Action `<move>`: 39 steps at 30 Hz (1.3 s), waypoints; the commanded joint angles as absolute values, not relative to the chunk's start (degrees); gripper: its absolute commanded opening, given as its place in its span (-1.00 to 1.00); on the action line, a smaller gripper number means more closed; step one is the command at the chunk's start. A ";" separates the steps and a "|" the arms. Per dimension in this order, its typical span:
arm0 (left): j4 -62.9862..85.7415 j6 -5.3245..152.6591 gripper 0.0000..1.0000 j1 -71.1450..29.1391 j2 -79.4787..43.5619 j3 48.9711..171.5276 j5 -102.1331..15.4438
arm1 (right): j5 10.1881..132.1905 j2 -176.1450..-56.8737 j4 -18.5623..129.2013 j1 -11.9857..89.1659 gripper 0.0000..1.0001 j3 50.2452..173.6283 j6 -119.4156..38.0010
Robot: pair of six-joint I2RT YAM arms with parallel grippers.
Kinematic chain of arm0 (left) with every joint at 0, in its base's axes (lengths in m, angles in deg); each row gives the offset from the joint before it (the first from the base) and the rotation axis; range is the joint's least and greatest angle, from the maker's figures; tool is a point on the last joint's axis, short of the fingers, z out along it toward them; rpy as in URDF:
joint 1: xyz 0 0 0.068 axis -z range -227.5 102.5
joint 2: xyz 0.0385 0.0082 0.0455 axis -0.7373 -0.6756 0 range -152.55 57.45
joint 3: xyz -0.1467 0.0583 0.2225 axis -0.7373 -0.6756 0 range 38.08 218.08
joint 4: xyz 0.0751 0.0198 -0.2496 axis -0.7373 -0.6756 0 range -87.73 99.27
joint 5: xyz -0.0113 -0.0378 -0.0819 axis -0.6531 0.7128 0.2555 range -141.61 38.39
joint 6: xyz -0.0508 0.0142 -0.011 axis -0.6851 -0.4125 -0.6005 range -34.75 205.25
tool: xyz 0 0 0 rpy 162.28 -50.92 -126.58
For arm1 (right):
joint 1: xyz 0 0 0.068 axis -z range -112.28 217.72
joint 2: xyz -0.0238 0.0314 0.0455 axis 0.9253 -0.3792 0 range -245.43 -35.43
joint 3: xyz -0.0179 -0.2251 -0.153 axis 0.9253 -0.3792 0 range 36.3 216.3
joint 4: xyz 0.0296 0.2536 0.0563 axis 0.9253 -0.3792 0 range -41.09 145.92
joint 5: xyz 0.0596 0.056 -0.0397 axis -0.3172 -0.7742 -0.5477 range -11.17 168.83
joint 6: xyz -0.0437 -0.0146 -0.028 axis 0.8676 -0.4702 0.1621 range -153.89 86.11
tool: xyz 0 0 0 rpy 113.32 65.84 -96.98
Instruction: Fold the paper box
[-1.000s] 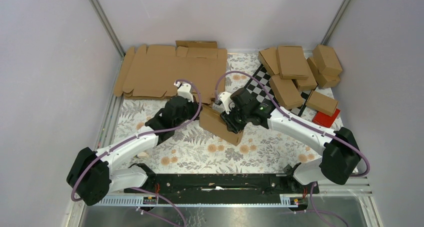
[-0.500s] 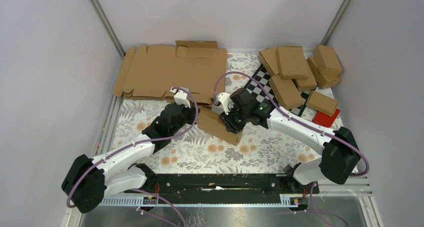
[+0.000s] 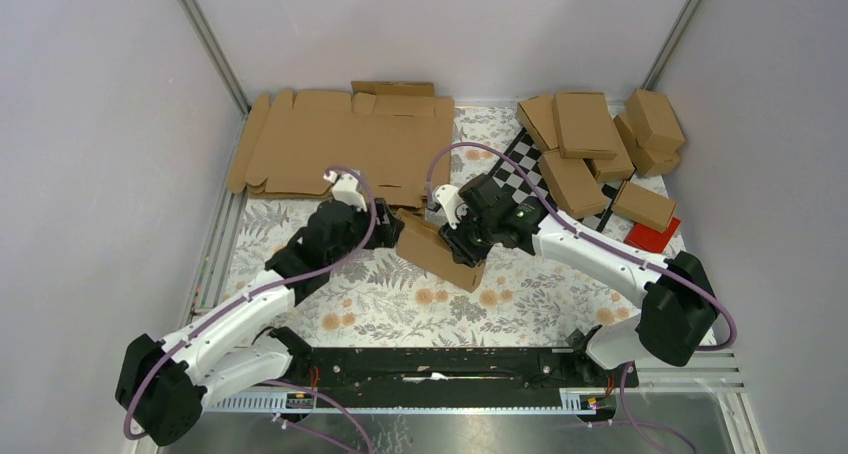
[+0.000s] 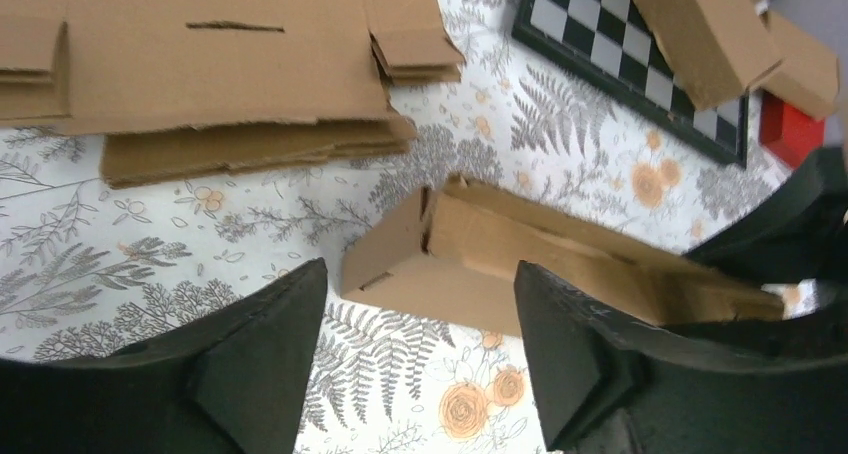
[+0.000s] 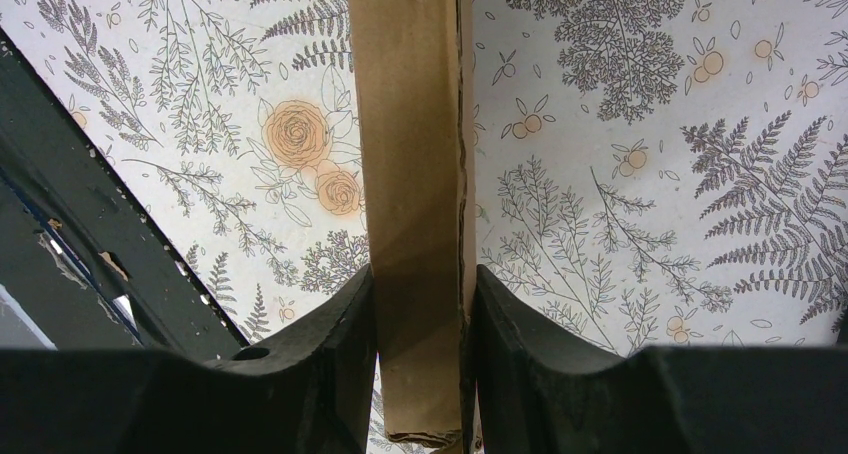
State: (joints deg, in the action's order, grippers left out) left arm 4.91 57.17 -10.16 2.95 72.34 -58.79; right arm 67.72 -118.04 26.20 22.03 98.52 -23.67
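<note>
The left arm stretches from its near-left base diagonally toward the middle of the desk (image 3: 380,299). The left gripper (image 4: 420,274) points at the paper box (image 4: 480,264); its jaws stand well apart and hold nothing, with the box's left end lying just ahead of them. Far left, behind this arm, lies a stack of flat cardboard blanks (image 3: 340,149).

The paper box, plain brown and slim, lies slantwise at the desk's centre, one end flap slightly ajar; whether anything is inside cannot be seen.

The right arm reaches from its near-right base toward the far left, wrist bent down over the box. The right gripper (image 5: 420,294) has its jaws closed on the box's broad sides.

Far right, folded cartons (image 3: 590,134) lie heaped on a chequered board (image 3: 535,169), with a red block (image 3: 652,236) beside them.
</note>
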 commanded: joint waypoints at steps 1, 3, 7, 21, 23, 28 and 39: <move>3.10 52.47 0.60 -16.11 2.57 78.06 -51.09 | 67.68 -119.24 22.28 22.28 -0.21 99.90 -24.22; 4.52 51.09 0.74 -19.01 0.50 79.37 -46.29 | 67.44 -119.35 22.23 22.28 -0.21 99.93 -24.30; 4.14 49.59 0.76 -21.20 -6.87 84.46 -41.68 | 67.36 -119.39 22.25 22.29 -0.21 100.00 -24.48; 4.44 48.83 -0.13 -21.57 -13.57 84.93 -40.19 | 67.40 -119.41 22.19 22.28 -0.21 100.20 -24.49; 5.07 48.37 -0.16 -21.63 -12.62 83.29 -40.60 | 67.49 -119.36 22.24 22.28 -0.20 100.12 -24.49; 8.88 46.22 -0.26 -21.57 -10.68 78.29 -40.61 | 67.85 -119.59 22.33 22.28 -0.21 100.13 -24.73; 13.99 43.21 -0.12 -21.57 -8.38 73.95 -38.89 | 68.55 -120.09 22.34 22.28 -0.13 100.70 -25.19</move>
